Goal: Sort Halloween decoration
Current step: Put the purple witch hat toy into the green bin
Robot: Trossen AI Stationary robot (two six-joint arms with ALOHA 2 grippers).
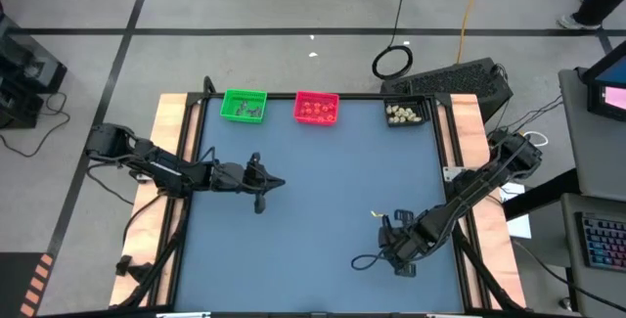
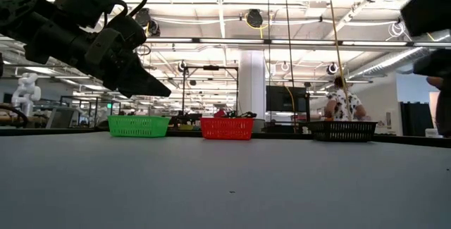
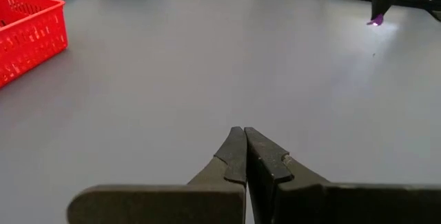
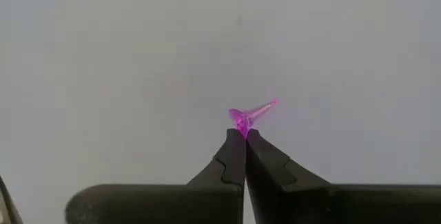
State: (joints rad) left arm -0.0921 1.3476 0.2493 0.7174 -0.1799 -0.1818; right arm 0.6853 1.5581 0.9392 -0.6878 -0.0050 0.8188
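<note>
Right pincer [image 4: 245,133], lower right of the high view, is clamped on a purple trinket [image 4: 249,116] jutting past its tips — the green tray [image 1: 244,105] lies far upper left, nearer the shut, empty left pincer [image 1: 277,183].

a blue-topped desk [image 1: 313,210] with wooden side edges carries 3 small trays in a row along its far edge: a green tray [image 1: 244,105], a red tray [image 1: 316,108] beside it, and a black tray [image 1: 407,113] further along. behind the desk, a coiled cable [image 1: 392,62] lies on the floor. a person [image 2: 343,103] stands in the room beyond.
</note>
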